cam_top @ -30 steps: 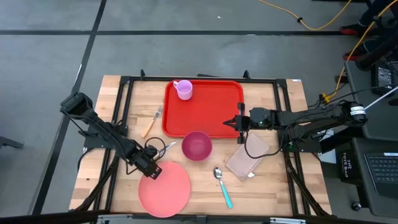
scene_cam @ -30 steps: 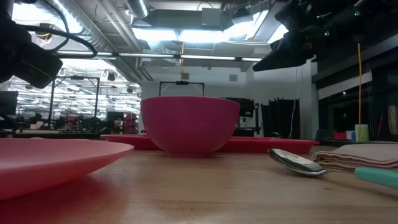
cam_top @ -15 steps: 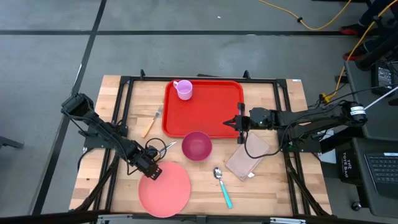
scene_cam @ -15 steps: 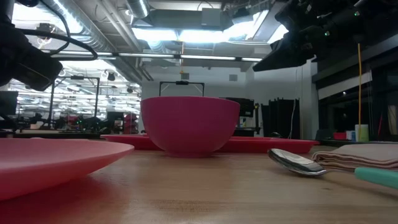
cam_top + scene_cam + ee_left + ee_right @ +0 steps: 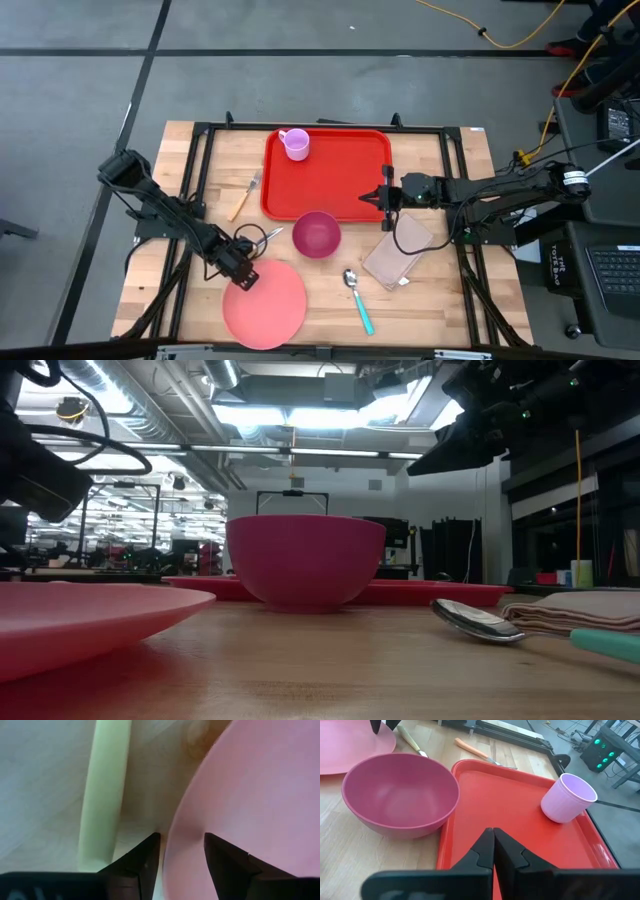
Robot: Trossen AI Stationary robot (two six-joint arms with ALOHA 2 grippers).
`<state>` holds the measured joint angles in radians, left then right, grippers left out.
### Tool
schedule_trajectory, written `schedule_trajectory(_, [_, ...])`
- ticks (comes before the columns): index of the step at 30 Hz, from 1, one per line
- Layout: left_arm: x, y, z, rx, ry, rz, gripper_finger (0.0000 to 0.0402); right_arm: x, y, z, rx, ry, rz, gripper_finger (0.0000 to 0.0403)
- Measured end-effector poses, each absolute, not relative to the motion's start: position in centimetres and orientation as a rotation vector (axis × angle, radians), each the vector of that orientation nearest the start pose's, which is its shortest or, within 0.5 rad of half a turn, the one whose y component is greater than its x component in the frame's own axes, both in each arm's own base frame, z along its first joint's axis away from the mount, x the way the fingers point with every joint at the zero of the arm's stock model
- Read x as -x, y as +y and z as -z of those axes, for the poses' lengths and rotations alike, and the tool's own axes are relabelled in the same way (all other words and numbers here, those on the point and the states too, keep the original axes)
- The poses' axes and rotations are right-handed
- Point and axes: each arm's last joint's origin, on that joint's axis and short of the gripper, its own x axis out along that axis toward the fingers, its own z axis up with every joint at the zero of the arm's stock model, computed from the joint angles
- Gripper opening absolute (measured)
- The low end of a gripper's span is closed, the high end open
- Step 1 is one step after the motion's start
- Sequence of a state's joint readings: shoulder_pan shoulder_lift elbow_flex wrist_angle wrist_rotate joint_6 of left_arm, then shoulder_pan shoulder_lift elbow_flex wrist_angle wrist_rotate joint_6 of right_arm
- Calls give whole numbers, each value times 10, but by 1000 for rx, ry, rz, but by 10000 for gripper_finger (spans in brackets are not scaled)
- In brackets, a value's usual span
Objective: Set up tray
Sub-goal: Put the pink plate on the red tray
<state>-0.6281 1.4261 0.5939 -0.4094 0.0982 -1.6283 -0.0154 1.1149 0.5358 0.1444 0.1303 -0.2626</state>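
Note:
The red tray lies at the table's far middle, and a lilac cup stands in its far left corner. A magenta bowl sits on the table against the tray's near rim. The salmon-pink plate lies near the near edge. My left gripper is open at the plate's far left rim, one finger over the plate and one over the wood. I cannot tell whether it touches. My right gripper is shut and hovers above the tray's right part.
A pale-handled utensil lies on the wood just beside my left fingers. An orange-handled fork lies left of the tray. A teal-handled spoon and a folded napkin lie right of the plate.
In the low view my left arm has sunk a little toward the plate. Nothing on the table has moved.

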Motion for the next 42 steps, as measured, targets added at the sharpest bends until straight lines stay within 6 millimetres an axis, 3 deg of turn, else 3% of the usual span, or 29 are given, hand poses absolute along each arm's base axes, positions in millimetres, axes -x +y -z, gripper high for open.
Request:
schedule_trajectory(17, [-179,-135,-132,985,1404,-368,8,-229,-7,-216,284,451,85,7])
schedule_trajectory(29, [-186,-141,-137,1015,1331,-250,3,-229,-7,-216,283,450,85,7])
schedule_trajectory(42, [-170,-130,-175,1043,1201,-196,1,-229,-7,-216,285,450,85,7])
